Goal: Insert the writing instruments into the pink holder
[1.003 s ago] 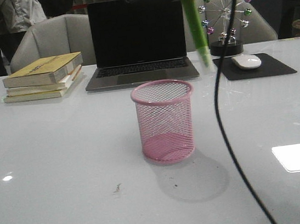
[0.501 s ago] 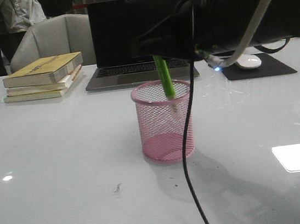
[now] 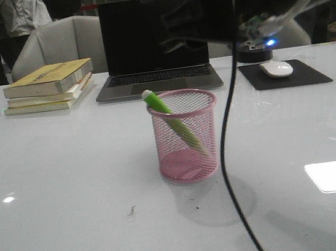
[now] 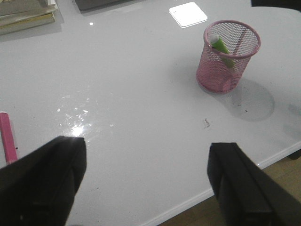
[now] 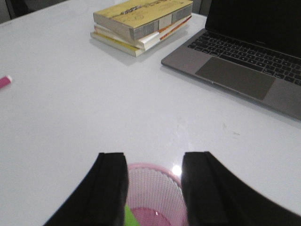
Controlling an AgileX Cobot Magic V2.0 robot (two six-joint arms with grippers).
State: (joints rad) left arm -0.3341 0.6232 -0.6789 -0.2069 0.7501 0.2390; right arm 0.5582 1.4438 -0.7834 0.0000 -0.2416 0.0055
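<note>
The pink holder [image 3: 185,137] stands upright mid-table. A lime green marker [image 3: 170,119] leans inside it, its white tip over the left rim; it also shows in the left wrist view [image 4: 221,47]. My right gripper [image 5: 154,157] hovers open just above the holder [image 5: 153,190], with only the cup's mouth and a sliver of green marker [image 5: 130,217] between its fingers. My left gripper [image 4: 146,146] is open and empty over the table's near edge. The magenta marker [image 4: 5,139] lies flat on the table beside it, far from the holder; its end [image 5: 3,81] also shows in the right wrist view.
A laptop [image 3: 154,47] stands open behind the holder. A stack of books [image 3: 48,85] sits at back left, a mouse [image 3: 276,68] on a dark pad at back right. My right arm's black cable [image 3: 227,155] hangs in front of the holder. The table edge [image 4: 188,203] is near my left gripper.
My right gripper carried the green marker leftward and down into the holder, then let it go. The marker now leans against the left rim.
</note>
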